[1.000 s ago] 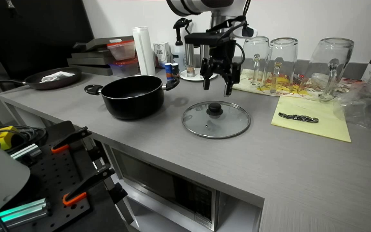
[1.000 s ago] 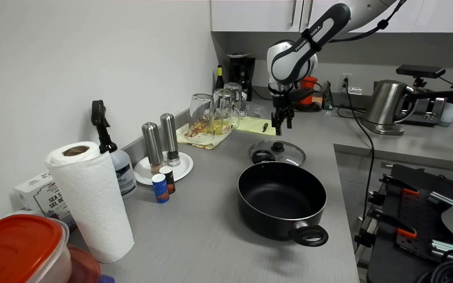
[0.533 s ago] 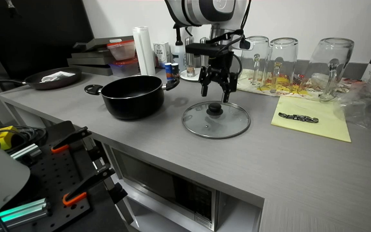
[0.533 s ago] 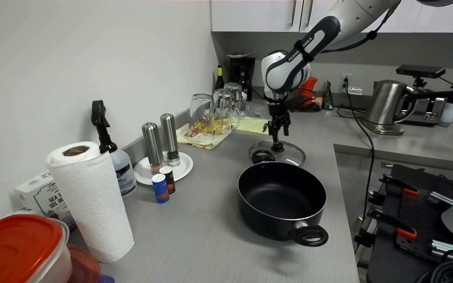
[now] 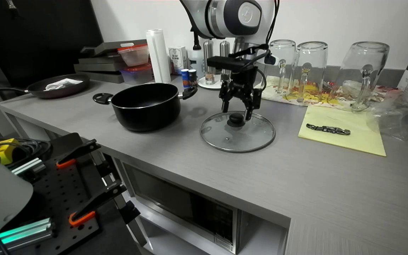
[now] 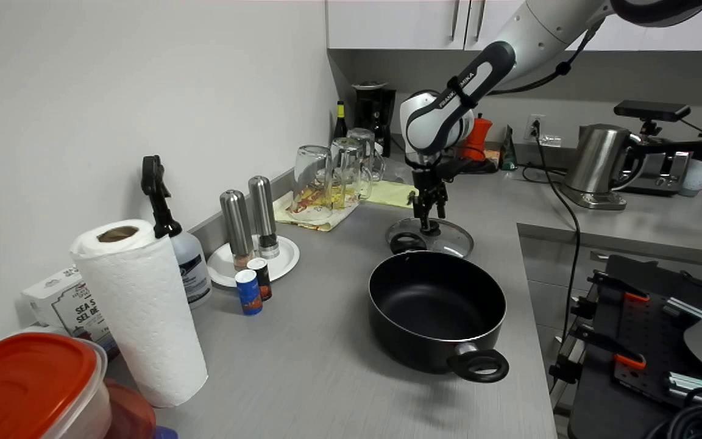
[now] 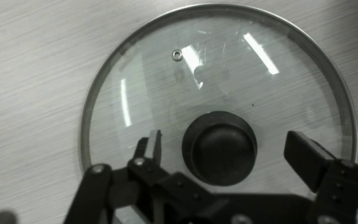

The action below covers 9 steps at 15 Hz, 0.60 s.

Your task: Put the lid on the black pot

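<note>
Robotiq gripper (image 5: 236, 112) hangs over glass lid (image 5: 237, 137), fingers (image 7: 303, 161) apart; lid's black knob (image 7: 224, 152) between them, gap each side. Lid lies flat on grey countertop (image 5: 331, 184); black pot (image 5: 145, 115) beside lid.

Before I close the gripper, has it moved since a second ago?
Yes, downward: in both exterior views the gripper has come down toward the lid, which has stayed put.

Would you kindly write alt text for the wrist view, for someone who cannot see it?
From above, an open gripper frames the black knob of a round glass lid, with a gap on each side. The lid, with a metal rim and small ringed hole, lies on a gray countertop.
</note>
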### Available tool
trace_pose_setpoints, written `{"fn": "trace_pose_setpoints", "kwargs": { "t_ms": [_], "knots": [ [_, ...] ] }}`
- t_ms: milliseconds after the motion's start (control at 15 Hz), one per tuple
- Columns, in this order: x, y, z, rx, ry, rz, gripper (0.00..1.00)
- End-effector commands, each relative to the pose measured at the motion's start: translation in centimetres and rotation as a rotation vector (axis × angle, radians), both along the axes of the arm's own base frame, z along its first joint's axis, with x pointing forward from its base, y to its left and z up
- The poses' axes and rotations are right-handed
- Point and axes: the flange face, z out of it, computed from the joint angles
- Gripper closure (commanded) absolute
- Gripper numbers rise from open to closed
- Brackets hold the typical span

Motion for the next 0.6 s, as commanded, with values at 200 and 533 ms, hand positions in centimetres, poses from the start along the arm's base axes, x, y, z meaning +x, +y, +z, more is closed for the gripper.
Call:
{"fn": "trace_pose_setpoints", "kwargs": {
  "t_ms": [200, 533],
  "knots": [
    [1.32, -0.07, -0.64, 0.021, 0.014, 0.031, 0.33],
    [1.68, -0.17, -0.36, 0.024, 0.003, 0.034, 0.72]
  ]
}}
